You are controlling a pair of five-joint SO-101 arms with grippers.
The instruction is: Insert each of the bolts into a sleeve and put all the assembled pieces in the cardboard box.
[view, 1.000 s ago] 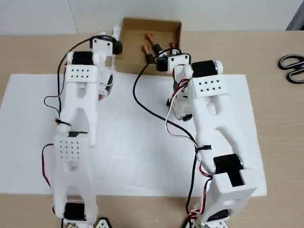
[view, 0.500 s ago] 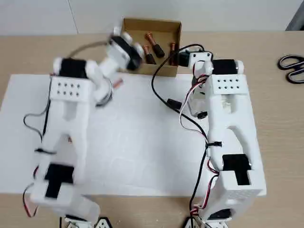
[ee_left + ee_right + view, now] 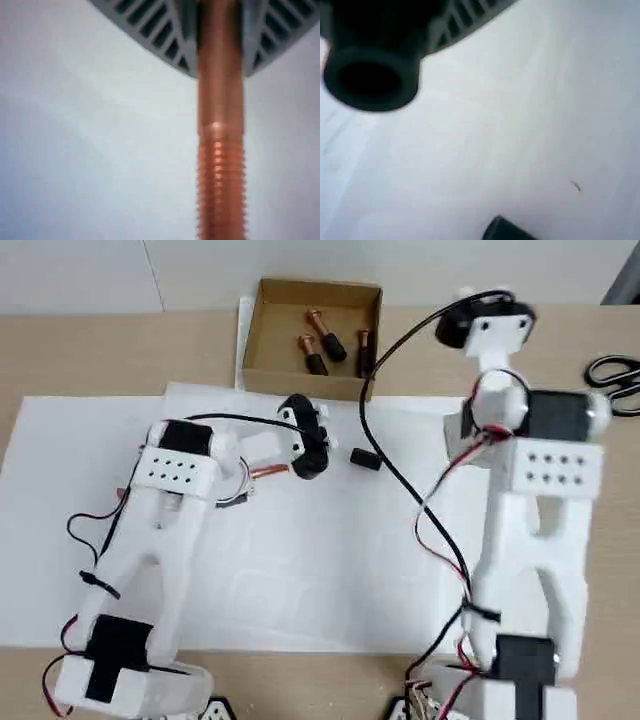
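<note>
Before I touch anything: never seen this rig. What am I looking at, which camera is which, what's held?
Two white robot arms sit side by side at a table. The high view looks down from a fixed camera; the other two come from wrist cameras. The left arm has jaws shut on a copper bolt; the right arm, on a black sleeve. A second sleeve lies loose on the white sheet. The cardboard box holds three assembled pieces. Scissors lie on the bare table.

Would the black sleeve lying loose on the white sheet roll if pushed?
Probably yes: the loose sleeve lies on its side, a short cylinder, so it may roll. The white sheet looks flat, so little would stop it.
</note>
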